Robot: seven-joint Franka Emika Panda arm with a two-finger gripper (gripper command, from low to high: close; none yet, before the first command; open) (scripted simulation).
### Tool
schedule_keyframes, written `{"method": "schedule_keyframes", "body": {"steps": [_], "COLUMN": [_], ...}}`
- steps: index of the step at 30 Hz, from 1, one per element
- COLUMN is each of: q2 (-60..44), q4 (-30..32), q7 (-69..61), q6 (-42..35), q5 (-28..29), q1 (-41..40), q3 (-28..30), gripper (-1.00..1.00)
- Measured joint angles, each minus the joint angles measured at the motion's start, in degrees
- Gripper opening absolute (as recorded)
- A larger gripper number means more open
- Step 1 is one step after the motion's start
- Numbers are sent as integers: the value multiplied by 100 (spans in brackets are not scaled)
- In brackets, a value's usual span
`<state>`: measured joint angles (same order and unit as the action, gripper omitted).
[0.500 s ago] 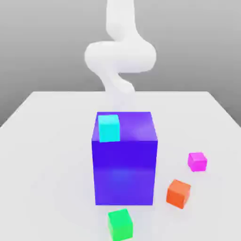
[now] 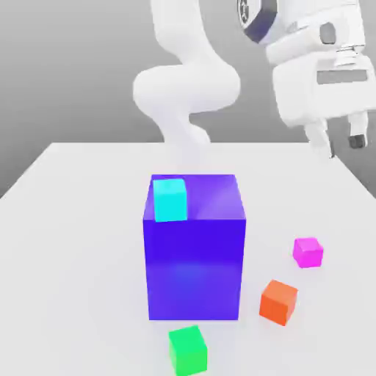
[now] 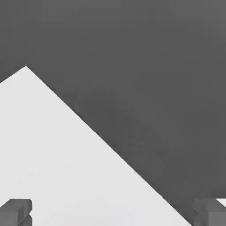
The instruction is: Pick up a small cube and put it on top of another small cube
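1. Exterior view: the gripper (image 2: 339, 144) hangs high above the white table (image 2: 81, 213), over its far edge on the exterior view's right, with its two fingers (image 2: 357, 136) spread wide and nothing between them
2. Same view, taking the big blue-purple block (image 2: 194, 253) as landmark: the small magenta cube (image 2: 308, 252) sits on the table to the exterior view's right of the block, apart from it; the orange cube (image 2: 278, 301) lies nearer the block's front right corner, the green cube (image 2: 187, 349) just in front of the block, and a cyan cube (image 2: 170, 199) rests on the block's top
3. The relation that matters, I judge: the magenta cube lies well below the fingers and slightly toward the block from them, so the coming move is a descent with a small shift toward the block
4. Hand view: both fingertips (image 3: 15, 211) stand far apart, the left one over bare table (image 3: 66, 167) near its corner, the right one over the dark area past the table's edge
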<state>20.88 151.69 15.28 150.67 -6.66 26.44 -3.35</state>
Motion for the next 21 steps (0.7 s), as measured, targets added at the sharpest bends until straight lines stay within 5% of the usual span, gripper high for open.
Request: {"method": "schedule_keyframes", "body": {"steps": [9,14,21], "q2": [-1254,-1990,-3408], "q4": [1017,1489,1277], "q7": [-1297,-1537,-909], "q6": [975,1560,2703], "q5": [4,573,1534], "q1": [1062,1377,2181], "q3": [-545,-851,147], "gripper": [0,0,0]}}
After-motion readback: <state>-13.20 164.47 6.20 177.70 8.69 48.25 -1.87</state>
